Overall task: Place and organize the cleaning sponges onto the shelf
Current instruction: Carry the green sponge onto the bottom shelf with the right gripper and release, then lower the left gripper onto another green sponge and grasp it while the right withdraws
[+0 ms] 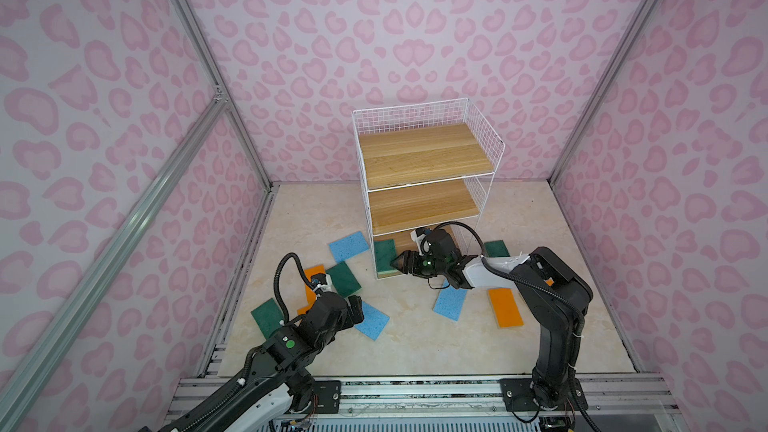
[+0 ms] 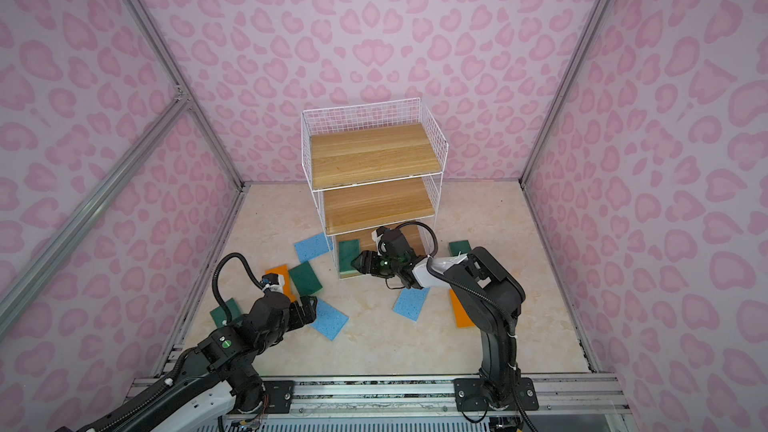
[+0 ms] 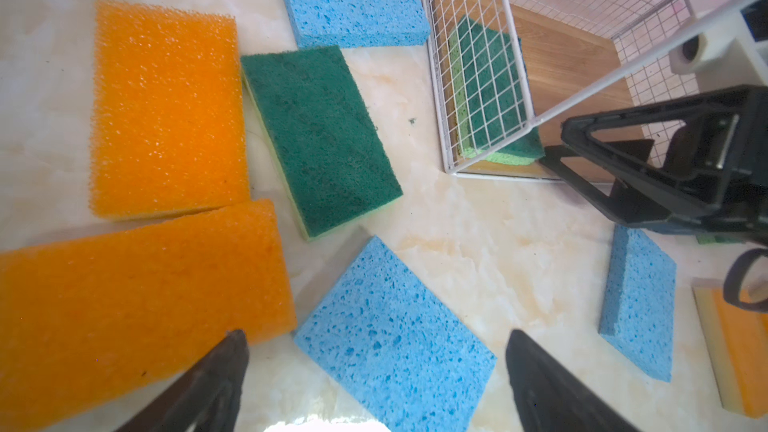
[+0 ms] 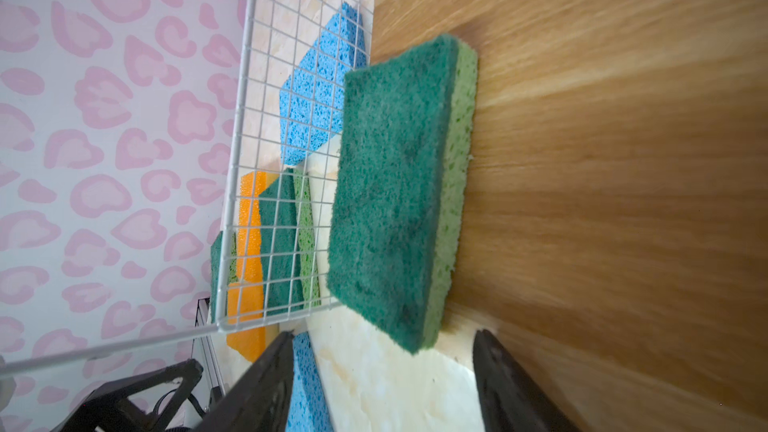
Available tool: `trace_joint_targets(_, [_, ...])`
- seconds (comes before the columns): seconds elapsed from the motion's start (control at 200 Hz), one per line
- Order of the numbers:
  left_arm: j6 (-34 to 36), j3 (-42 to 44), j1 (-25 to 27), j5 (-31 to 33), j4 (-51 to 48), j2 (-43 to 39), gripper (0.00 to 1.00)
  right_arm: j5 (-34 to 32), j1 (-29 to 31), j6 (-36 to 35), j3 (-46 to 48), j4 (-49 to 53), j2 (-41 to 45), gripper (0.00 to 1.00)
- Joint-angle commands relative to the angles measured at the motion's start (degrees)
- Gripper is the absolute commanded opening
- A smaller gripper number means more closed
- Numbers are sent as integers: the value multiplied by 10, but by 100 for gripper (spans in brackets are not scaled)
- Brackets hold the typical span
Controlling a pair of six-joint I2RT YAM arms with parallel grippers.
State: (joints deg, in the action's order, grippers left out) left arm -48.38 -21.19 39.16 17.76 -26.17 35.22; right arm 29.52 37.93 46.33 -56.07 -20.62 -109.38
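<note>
Left gripper (image 1: 357, 310), lower left of top view: fingers spread wide, empty, above light blue sponge (image 3: 395, 347), long axis diagonal across gap. Right gripper (image 4: 382, 334), centre: fingers parted, clear of green-topped sponge (image 4: 395, 184) lying end-on on bottom board (image 4: 602, 160) of shelf (image 1: 419, 155), near end just inside front edge; wire side (image 4: 274, 160) close, bare board opposite

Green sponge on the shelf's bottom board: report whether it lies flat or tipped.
Flat: the green sponge rests dark side up on the bottom board, its light base against the wood along the whole visible side.
</note>
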Motion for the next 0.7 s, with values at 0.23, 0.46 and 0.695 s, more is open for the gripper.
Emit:
trace_joint_targets(0.23, [22, -27, -84, -46, -14, 17, 91, -37, 0, -25, 62, -6, 67, 72])
trace_joint_targets(0.46, [41, -52, -142, -89, 25, 94, 63, -44, -1, -38, 103, 0, 113, 72])
trace_joint_targets(0.695, [39, -85, -169, -107, 72, 180, 49, -43, -10, -47, 150, 3, 163, 72])
